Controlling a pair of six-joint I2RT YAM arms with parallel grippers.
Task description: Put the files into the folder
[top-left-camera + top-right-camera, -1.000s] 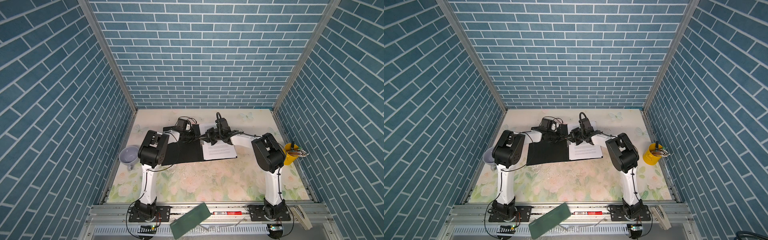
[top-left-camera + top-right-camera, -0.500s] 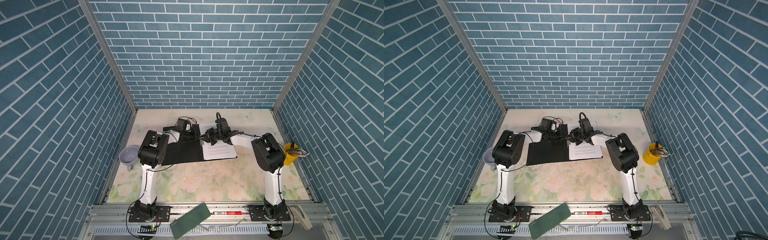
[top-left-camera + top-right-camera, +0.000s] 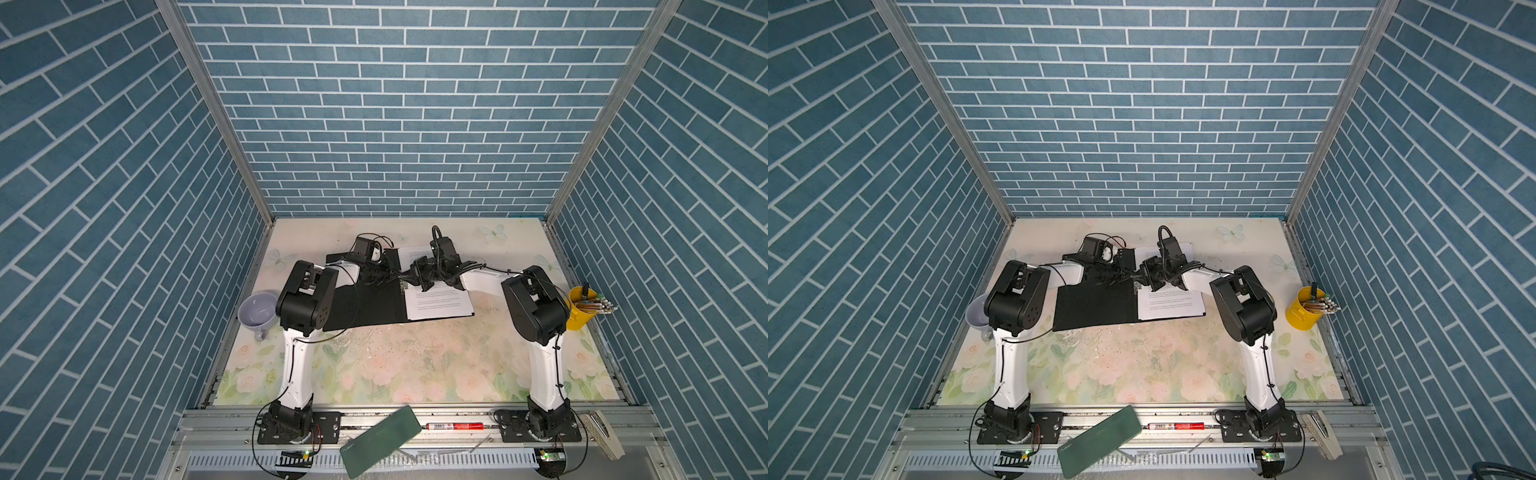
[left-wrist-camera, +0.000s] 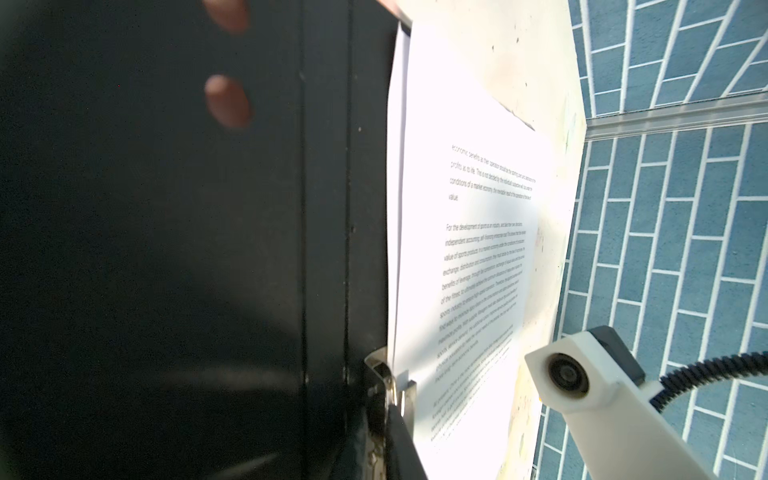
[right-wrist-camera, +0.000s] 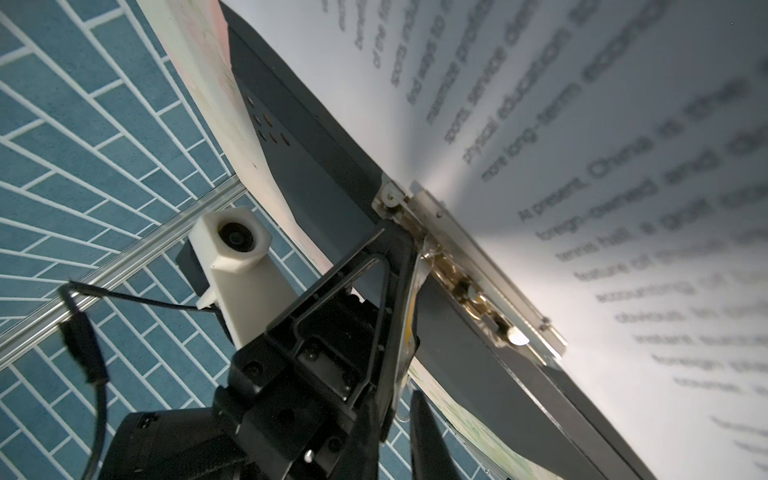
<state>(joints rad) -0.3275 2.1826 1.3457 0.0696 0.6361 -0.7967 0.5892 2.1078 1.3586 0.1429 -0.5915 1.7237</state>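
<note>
The folder (image 3: 365,303) (image 3: 1096,307) lies open at the far middle of the table, black inside up. The files (image 3: 440,303) (image 3: 1171,305), white printed sheets, rest on its right half, their edge against the metal spine clip (image 5: 469,286) (image 4: 390,382). Both grippers meet at the clip's far end. My left gripper (image 3: 392,277) (image 5: 405,241) (image 4: 399,415) is shut on the end of the clip's lever. My right gripper (image 3: 409,277) (image 5: 405,399) hovers close beside it, fingers almost together with wall showing in the slit.
A lavender cup (image 3: 257,309) stands at the left edge behind the left arm. A yellow pen pot (image 3: 582,307) sits at the right edge. On the front rail lie a dark green slab (image 3: 380,440), a red marker (image 3: 455,426) and a wooden clip (image 3: 598,432).
</note>
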